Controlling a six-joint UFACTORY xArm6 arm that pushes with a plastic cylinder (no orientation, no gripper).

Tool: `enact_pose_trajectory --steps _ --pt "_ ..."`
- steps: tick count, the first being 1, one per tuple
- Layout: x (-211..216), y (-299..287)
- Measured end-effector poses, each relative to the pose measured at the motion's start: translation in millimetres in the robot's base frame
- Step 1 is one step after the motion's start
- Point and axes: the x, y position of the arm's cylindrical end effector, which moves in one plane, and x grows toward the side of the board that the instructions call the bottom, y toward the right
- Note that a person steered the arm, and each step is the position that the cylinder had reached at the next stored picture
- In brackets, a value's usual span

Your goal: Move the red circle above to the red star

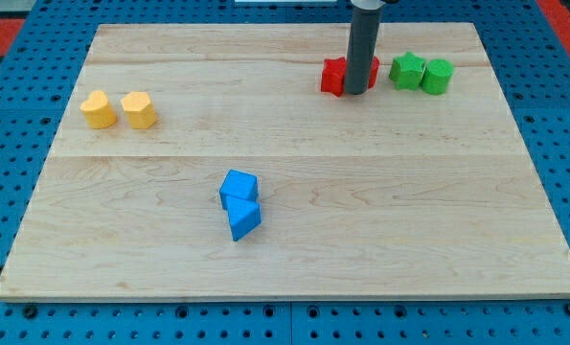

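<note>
Step in hand: you are in contact range at the red pair; my judgement is that the push of the red circle is under way or just about to start, not finished.
My tip (357, 92): the rod stands upright at about 1 o'clock on the counter, its lower end set down between two red pieces, touching or nearly so.
Jaws: there are none on this rig, only the plain rod, so nothing is held; it can only shove.
Red star (334, 77): the red block at 9 o'clock of my tip; its points are faint, so the shape is my reading.
Red circle (374, 71): only a sliver shows at 3 o'clock of the rod; the rest is hidden, shape not confirmable.
Next move: you need the circle carried round to 12 o'clock of the star, so come at it from its 3 to 5 o'clock side and push without nudging the star.
Risk: the green blocks (421, 73) sit near, at 3 o'clock of the circle; little room to get behind it.
Counter (361, 211): pale wood board, flat, bare in the middle.
Others: yellow blocks (119, 109) at 9 o'clock, blue blocks (239, 203) towards 6 o'clock, both well apart from the work.
Room: blue pegboard (16, 144) surrounds the counter.
</note>
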Motion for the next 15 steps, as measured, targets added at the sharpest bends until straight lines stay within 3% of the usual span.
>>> enact_pose_trajectory --steps 3,6,10,11,15 --pt "-13 41" --pt "-38 -18" --pt "-126 10" --pt "-134 -42" --pt "-98 -45"
